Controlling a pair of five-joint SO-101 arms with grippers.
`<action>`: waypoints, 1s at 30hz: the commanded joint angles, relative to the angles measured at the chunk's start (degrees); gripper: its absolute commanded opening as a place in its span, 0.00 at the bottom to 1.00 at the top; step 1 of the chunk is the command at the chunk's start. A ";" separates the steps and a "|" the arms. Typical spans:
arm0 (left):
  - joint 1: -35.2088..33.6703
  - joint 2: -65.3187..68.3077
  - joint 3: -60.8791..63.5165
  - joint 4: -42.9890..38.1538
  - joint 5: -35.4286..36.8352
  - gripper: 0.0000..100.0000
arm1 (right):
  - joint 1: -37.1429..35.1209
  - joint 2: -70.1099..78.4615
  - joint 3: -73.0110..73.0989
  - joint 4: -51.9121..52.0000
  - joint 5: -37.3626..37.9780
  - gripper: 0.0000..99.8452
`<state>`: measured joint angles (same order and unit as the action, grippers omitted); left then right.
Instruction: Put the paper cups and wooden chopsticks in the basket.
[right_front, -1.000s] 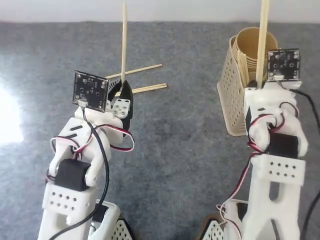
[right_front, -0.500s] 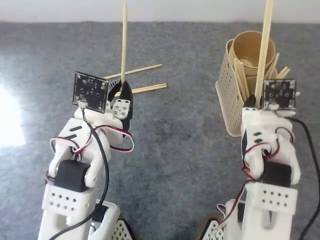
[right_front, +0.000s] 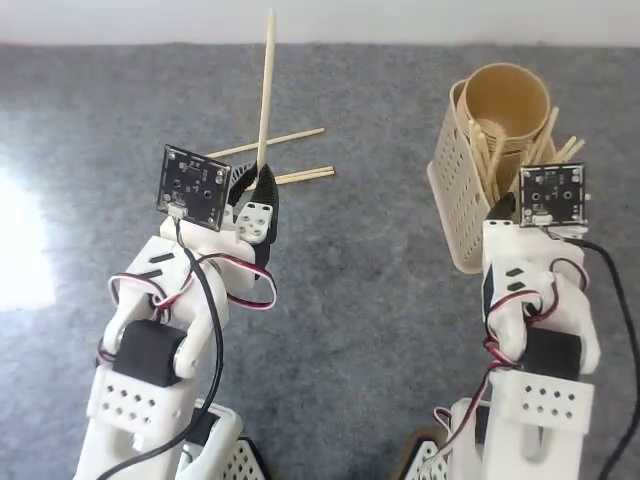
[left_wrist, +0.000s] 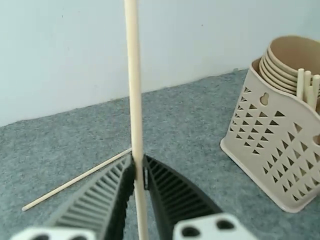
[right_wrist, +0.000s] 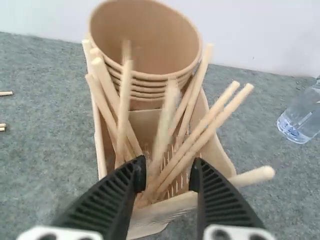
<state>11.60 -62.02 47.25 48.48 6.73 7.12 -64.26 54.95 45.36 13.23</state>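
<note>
This is probably a small robotics lab or hobby test bench, though little of the room shows. A worktop (right_front: 370, 300) covered in grey felt-like matting runs up to a plain white wall (left_wrist: 60, 50). On it stand the left arm (right_front: 150, 350) and the right arm (right_front: 540, 400), both of white printed plastic, with loose servo wires (right_front: 245, 268) and a bare camera board (right_front: 195, 186). A clear plastic bottle (right_wrist: 300, 117) sits on the matting.

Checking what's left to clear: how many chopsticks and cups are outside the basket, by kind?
Loose chopsticks: 2 clear; the nearer may be a pair lying together
Chopstick in left hand: 1
Cups outside basket: 0
Total: 3, perhaps 4
</note>
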 joint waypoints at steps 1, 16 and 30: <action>0.53 -0.70 -0.13 -0.44 -0.35 0.01 | 0.40 0.04 -3.25 0.40 0.97 0.15; 13.10 -0.53 -2.33 -4.13 -3.87 0.01 | 0.22 0.22 -31.47 17.89 1.67 0.15; 16.70 30.42 -24.66 -12.57 -5.19 0.01 | 10.77 1.01 -32.53 30.99 4.57 0.15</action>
<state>26.81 -43.30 33.10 37.49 1.98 15.47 -61.89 21.27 76.31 17.27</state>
